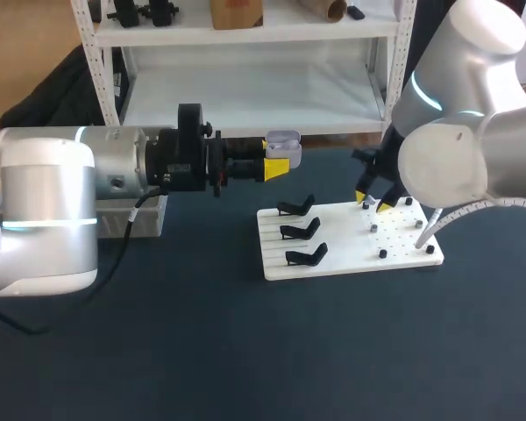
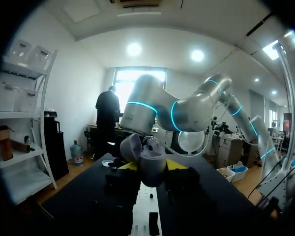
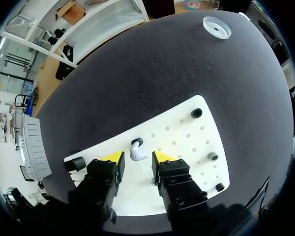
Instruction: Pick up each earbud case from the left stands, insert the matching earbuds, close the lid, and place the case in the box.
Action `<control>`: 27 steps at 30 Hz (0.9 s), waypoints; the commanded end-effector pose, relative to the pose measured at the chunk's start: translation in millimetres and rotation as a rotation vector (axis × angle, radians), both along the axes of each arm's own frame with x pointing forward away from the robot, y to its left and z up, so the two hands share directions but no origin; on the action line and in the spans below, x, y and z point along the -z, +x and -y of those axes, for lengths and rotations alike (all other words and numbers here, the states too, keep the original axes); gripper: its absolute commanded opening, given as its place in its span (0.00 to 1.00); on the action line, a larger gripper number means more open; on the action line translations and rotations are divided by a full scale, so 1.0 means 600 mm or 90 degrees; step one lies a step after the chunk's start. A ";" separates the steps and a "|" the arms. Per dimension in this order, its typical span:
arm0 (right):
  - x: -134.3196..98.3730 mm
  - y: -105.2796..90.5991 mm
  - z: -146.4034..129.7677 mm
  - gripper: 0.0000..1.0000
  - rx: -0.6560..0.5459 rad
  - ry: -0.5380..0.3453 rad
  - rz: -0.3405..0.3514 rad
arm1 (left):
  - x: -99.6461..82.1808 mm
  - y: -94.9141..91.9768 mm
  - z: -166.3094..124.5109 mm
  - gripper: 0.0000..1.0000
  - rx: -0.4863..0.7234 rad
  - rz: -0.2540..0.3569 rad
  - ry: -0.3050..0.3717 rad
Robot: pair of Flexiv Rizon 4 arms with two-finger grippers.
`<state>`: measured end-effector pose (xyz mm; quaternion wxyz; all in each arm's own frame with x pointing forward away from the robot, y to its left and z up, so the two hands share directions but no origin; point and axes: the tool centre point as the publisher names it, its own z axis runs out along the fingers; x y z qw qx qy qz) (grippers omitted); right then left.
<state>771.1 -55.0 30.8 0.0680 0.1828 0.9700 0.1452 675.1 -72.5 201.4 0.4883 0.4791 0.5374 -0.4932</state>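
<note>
The worktop (image 1: 158,351) is covered in a dark, finely grained matte sheet, and near its far edge sits a small round white dish (image 3: 217,27). On it lies a flat white board (image 1: 333,263) of smooth plastic, grooved on one side and dotted with rows of small holes on the other. Three black, hook-shaped stands (image 1: 300,230) stand in a column on the grooved side, all bare. A few short dark pegs (image 3: 196,113) rise from the holed side. The left hand (image 1: 280,163) is held well above the worktop, beside the board, its yellow tips clamped on a rounded, glossy pale-grey earbud case (image 1: 283,145) whose lid stands open. The right hand (image 3: 137,158) hangs low over the holed side, fingers apart, with a white earbud (image 3: 136,152) on the board between them, touching neither.
</note>
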 end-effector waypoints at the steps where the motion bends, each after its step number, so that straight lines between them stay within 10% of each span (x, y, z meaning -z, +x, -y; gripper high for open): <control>1: 0.001 0.003 0.002 0.33 0.000 0.000 -0.002 | 0.000 0.001 0.000 0.00 0.000 0.000 -0.001; 27: 0.009 0.007 -0.003 0.27 -0.022 -0.011 -0.011 | 0.000 0.001 0.000 0.00 0.000 0.000 -0.001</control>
